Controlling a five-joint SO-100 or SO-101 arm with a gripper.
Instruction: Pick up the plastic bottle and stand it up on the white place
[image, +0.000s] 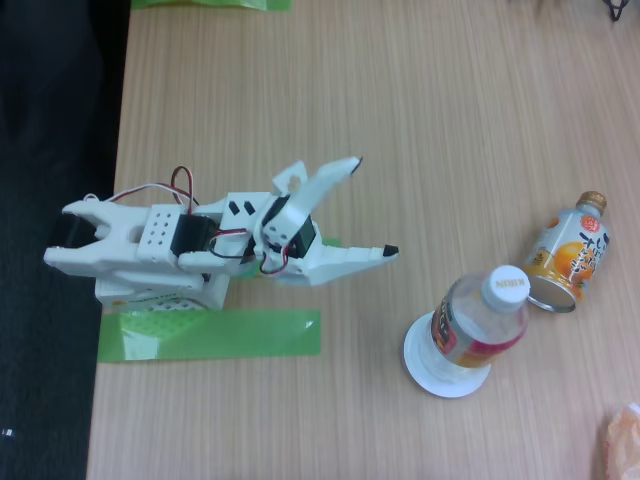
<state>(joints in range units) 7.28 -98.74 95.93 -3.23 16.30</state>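
Note:
The plastic bottle (482, 318), clear with a white cap and a red and yellow label, stands upright on the white place (432, 371), a small round disc at the lower right of the fixed view. My white gripper (374, 207) is to the left of it, well apart from the bottle. Its two fingers are spread wide, one pointing up and right, the other pointing right toward the bottle. Nothing is between them.
An orange drink can-bottle (571, 252) with a gold cap lies just right of the bottle. Green tape (210, 334) marks the table by the arm's base. The table's left edge (110, 250) drops to a dark floor. An orange item (622, 440) sits at the lower right corner.

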